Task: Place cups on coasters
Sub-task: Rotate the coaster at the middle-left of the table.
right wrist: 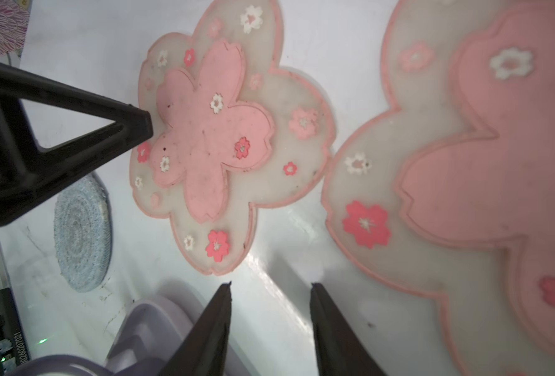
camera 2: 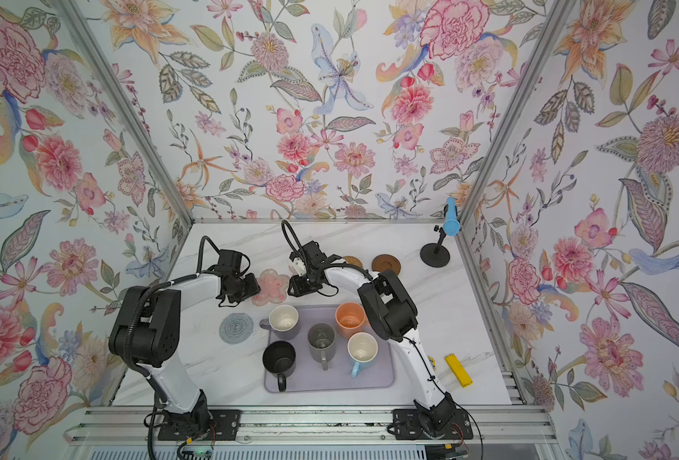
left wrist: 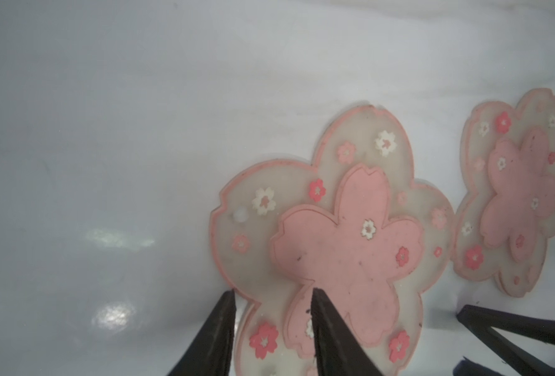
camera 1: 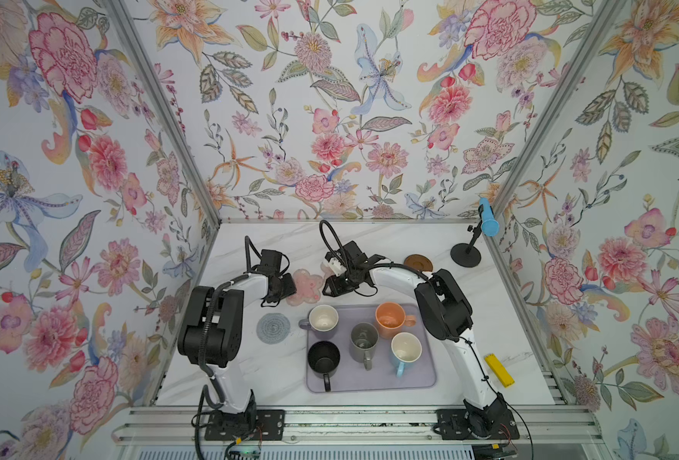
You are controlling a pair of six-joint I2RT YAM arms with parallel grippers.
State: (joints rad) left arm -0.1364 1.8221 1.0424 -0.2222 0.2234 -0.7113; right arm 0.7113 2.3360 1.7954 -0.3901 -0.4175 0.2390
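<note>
Five cups stand on the lavender mat (camera 1: 369,382): lavender (camera 1: 323,320), peach-orange (camera 1: 390,318), grey (camera 1: 364,341), light blue (camera 1: 405,350) and black (camera 1: 324,360). Behind the mat lie two pink flower coasters (left wrist: 351,247) (left wrist: 514,195), side by side. My left gripper (left wrist: 271,293) is open low over the nearer one's edge (camera 1: 306,283), one fingertip (right wrist: 136,123) at its rim. My right gripper (right wrist: 271,285) is open over bare table between the flower coasters and the mat. The knitted coaster (camera 1: 273,327), brown disc (camera 1: 417,263) and rattan coaster (camera 2: 354,261) are empty.
A black round stand base (camera 1: 465,255) with a blue-tipped pole stands at the back right. A yellow block (camera 1: 499,370) lies at the right edge. Floral walls close in three sides.
</note>
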